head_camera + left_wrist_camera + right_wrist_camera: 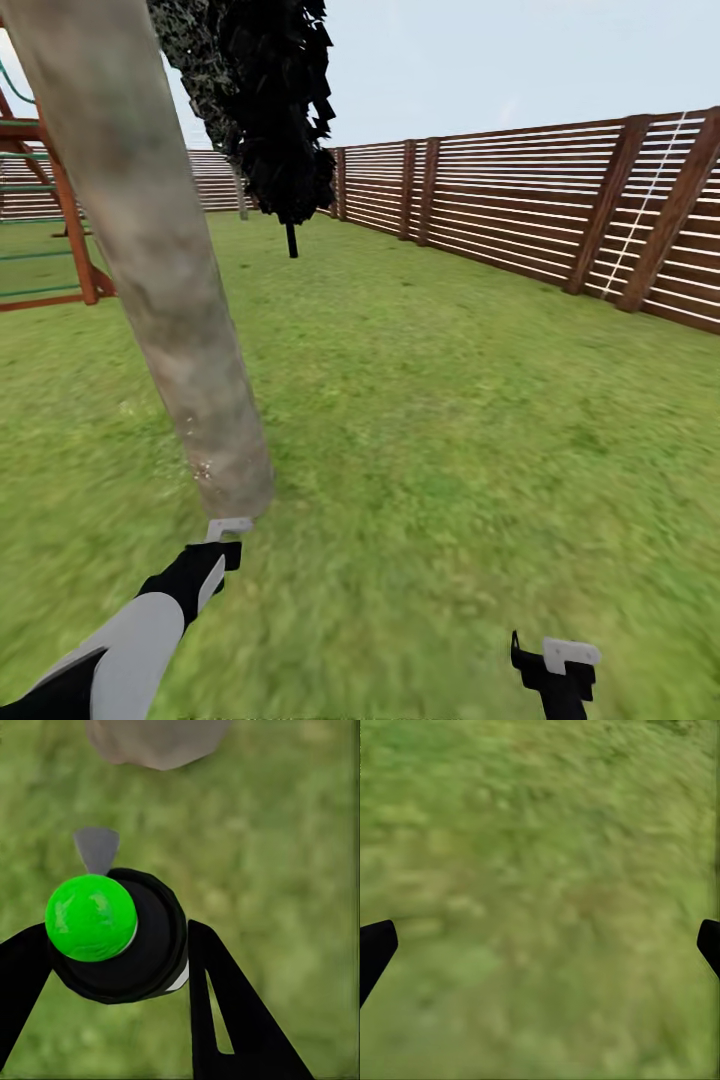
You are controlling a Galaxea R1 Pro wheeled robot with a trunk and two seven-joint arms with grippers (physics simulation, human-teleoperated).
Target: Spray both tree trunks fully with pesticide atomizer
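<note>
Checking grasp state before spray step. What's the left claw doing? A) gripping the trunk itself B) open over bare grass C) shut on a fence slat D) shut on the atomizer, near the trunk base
D: in the left wrist view the left claw clamps the atomizer, with the trunk base just ahead.

Open lawn under pale, clear sky. Brown horizontal-slat wooden fence bounds the far and right sides. Wooden play frame at left; dark columnar tree beyond.

The left arm wears a white shell with black joints; both hands are black with pale-grey brackets.
</note>
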